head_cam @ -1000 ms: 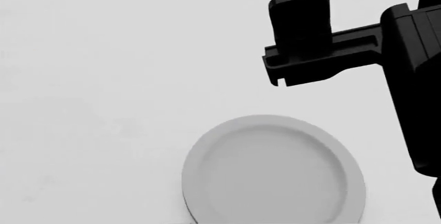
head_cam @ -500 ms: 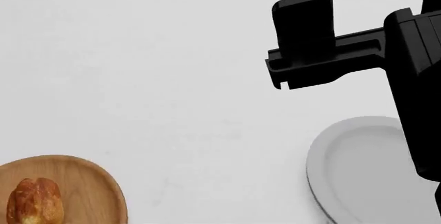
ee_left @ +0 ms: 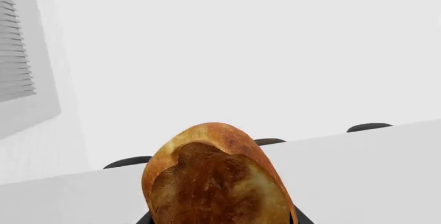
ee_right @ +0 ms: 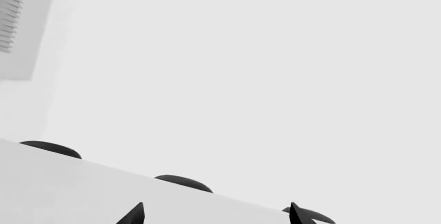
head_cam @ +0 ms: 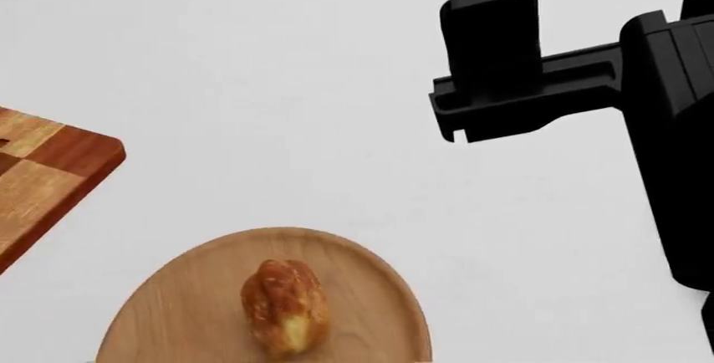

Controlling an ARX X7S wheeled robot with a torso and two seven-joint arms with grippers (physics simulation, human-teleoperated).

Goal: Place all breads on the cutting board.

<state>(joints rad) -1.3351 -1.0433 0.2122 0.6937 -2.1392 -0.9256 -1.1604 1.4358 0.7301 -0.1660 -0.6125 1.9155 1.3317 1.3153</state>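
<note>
Nearest in the head view, a round wooden plate [head_cam: 167, 313] sits on the white table [head_cam: 279, 87] with one bread roll [head_cam: 286, 306] lying on its middle. Just left and a little farther, a corner of the checkered cutting board [head_cam: 45, 171] shows, apart from the plate. The right end effector [head_cam: 491, 70] hangs above the table at far right; its fingertips [ee_right: 136, 214] stand wide apart and empty. In the left wrist view, the left end effector [ee_left: 220, 219] holds a second bread roll [ee_left: 217, 180], which hides most of it.
</note>
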